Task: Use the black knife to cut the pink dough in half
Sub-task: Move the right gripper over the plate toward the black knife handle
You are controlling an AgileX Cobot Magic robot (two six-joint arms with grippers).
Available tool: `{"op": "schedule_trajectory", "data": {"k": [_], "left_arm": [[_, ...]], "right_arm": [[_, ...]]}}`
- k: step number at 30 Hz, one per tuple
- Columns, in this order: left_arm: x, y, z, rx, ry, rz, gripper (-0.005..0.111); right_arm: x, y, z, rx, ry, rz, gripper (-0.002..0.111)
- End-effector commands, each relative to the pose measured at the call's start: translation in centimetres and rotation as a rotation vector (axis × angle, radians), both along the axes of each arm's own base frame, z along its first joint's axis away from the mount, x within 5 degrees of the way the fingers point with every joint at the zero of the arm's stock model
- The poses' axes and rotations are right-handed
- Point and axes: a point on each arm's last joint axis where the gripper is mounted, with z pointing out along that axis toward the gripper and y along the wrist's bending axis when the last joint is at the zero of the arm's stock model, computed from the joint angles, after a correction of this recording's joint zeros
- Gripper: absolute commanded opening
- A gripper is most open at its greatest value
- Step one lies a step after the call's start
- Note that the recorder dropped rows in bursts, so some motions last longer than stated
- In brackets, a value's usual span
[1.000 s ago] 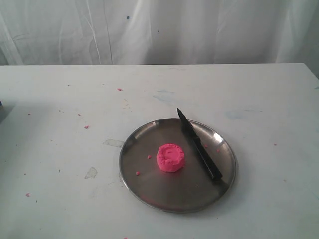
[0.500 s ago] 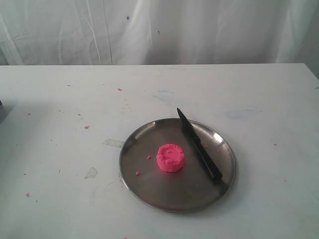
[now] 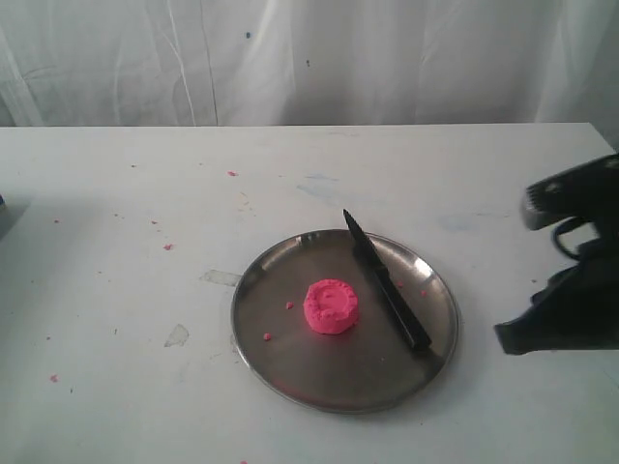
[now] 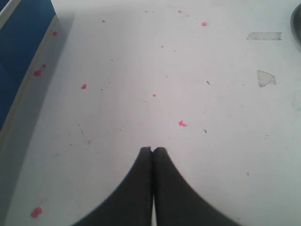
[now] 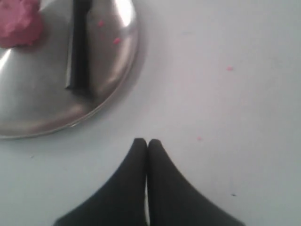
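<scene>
**Right gripper**: jaws pressed together tip to tip, nothing held. They sit over bare tabletop, just off the near-right rim of the round steel plate. Contact with the surface cannot be determined.

**Left gripper**: jaws likewise closed and empty, over tabletop dotted with pink crumbs. It is well apart from the work, with a blue object off to one side.

**Black knife**: lies flat on the plate, to the right of the dough and clear of it. The point overhangs the far rim. The handle ends inside the plate, close to the rim nearest the right gripper.

**Pink dough**: one uncut round puck with a dimpled top, near the plate's centre.

**Handling assessment (judgement):**
- The knife looks slim, stiff and light. The handle is the only sound place to grip it, across its width and towards the butt.
- The jaws must first open and straddle the handle. It lies low on polished steel, so it may skate or pivot when pinched.
- The plate is loose and could shift.
- The dough appears soft and tacky. It should part under steady downward pressure through the middle, though it may squash, cling to the blade or slide on the plate.
</scene>
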Motion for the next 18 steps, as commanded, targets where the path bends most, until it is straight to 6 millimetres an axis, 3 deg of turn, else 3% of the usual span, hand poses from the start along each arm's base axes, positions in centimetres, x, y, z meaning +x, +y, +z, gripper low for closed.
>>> {"op": "schedule_trajectory", "data": {"k": [1, 6, 10, 14, 18], "left_arm": [[-0.1, 0.0, -0.3, -0.004, 0.019, 0.003, 0.000], [-0.1, 0.0, -0.3, -0.004, 0.019, 0.003, 0.000], [-0.1, 0.0, -0.3, -0.004, 0.019, 0.003, 0.000], [-0.1, 0.0, -0.3, -0.004, 0.019, 0.003, 0.000], [-0.1, 0.0, -0.3, -0.004, 0.019, 0.003, 0.000]], "right_arm": [[2.7, 2.8, -1.9, 0.011, 0.162, 0.124, 0.000], [3.5, 2.7, -2.7, -0.073, 0.279, 0.105, 0.000], [3.7, 0.0, -1.7, -0.298, 0.341, -0.174, 0.000], [2.5, 2.1, -2.8, -0.158, 0.529, 0.028, 0.000], [3.6, 3.4, -2.7, -0.036, 0.438, 0.074, 0.000]]}}
